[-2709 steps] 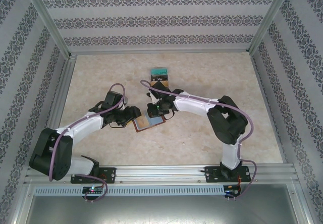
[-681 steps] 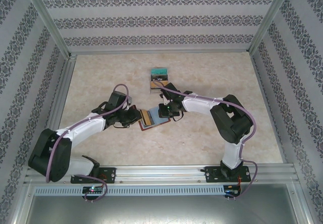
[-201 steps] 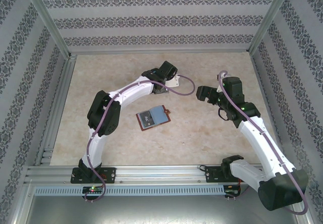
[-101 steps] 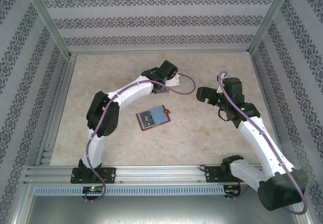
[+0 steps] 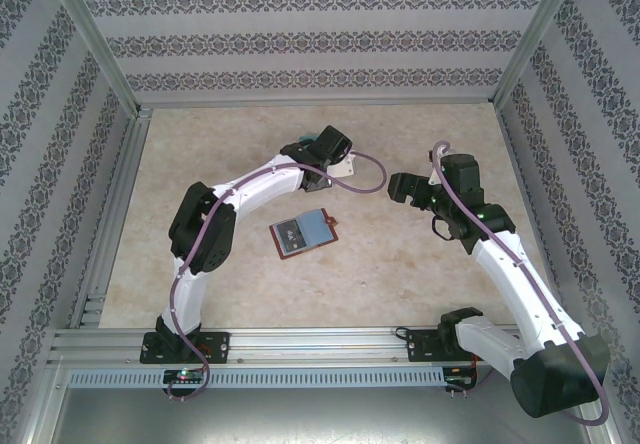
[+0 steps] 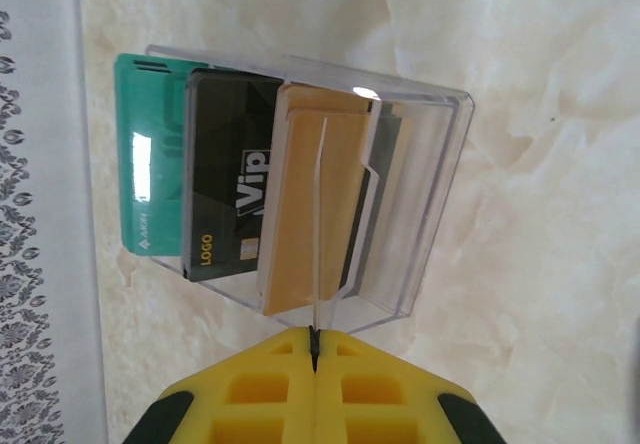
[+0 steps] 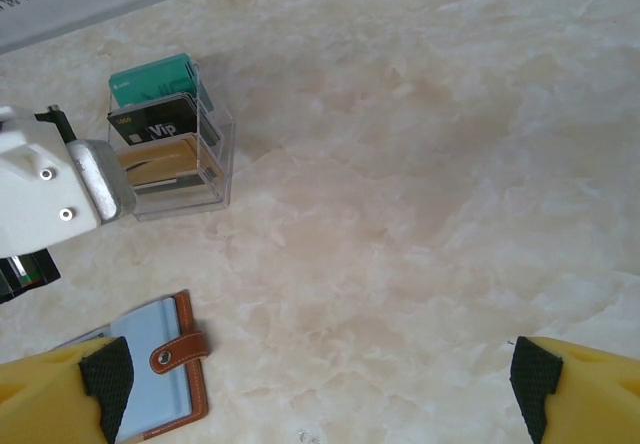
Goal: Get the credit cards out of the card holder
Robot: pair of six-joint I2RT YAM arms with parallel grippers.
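The card holder (image 5: pixel 303 231) lies open and flat on the table (image 5: pixel 200 154), near the middle. A blue-grey page faces up, and the brown leather edge with its snap tab (image 7: pixel 178 349) is on the side towards the right arm. The half of the card holder away from the tab looks darker in the top view, and what sits in it is too small to make out. Beyond the card holder, on the side away from the arm bases, stands a clear stand (image 6: pixel 425 189) with stepped slots. It carries a teal card (image 6: pixel 150 154) at the back, a black card (image 6: pixel 225 184) printed "Vip" in front of that, and a tan card (image 6: pixel 295 214) in front again. The left end effector (image 6: pixel 315 339) hangs over this stand, well apart from the card holder. Its yellow fingers are pressed together on a thin pale card (image 6: pixel 320 234), seen edge-on and lined up over the tan card. I cannot tell whether the pale card touches the stand. The right end effector (image 5: pixel 398 188) hovers above bare table to the right of the card holder and a little beyond it. Its fingers are spread wide with nothing between them, and it is clear of both the card holder and the stand.
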